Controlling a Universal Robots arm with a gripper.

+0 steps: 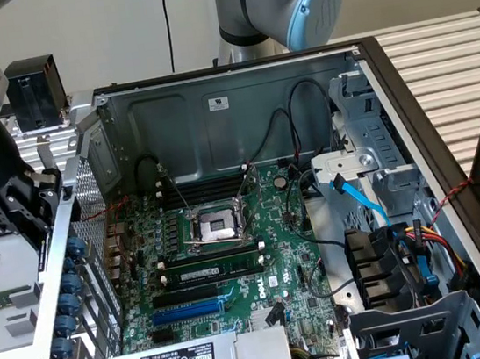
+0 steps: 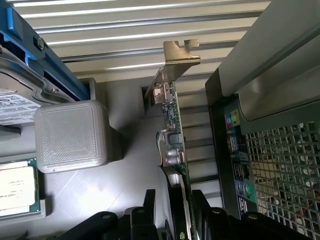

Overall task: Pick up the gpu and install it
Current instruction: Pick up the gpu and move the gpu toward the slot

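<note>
Slatted surface (image 2: 125, 30) behind; wrist view: open pincer (image 2: 175, 202) straddles gpu (image 2: 172, 120) (edge-on).

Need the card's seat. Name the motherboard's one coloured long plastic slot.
The blue long plastic slot on the large green motherboard; the neighbouring long slots are black.

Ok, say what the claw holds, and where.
Nothing. The open claw straddles the thin green circuit card at the end opposite its metal bracket, not closed on it.
</note>
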